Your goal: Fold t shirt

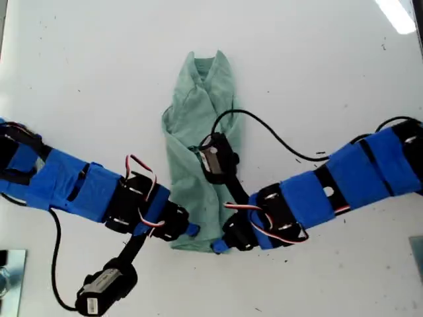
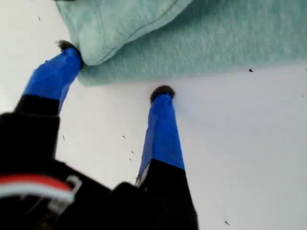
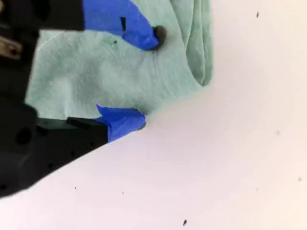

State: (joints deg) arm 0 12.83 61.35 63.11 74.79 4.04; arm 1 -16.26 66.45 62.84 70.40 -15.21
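The t shirt lies on the white table, folded into a narrow pale green strip with its collar at the far end. My first gripper, on the arm from the exterior view's left, is open at the shirt's near corner. In the first wrist view, my first gripper has one fingertip touching the folded corner of the shirt and the other on bare table. My second gripper, from the exterior view's right, is open over the near hem. My second gripper has one finger on the shirt and one at the hem.
The second arm's black wrist camera and its cable hang over the shirt's middle. The first arm's camera sits low towards the exterior view's bottom left. A metal object shows at that view's bottom-left edge.
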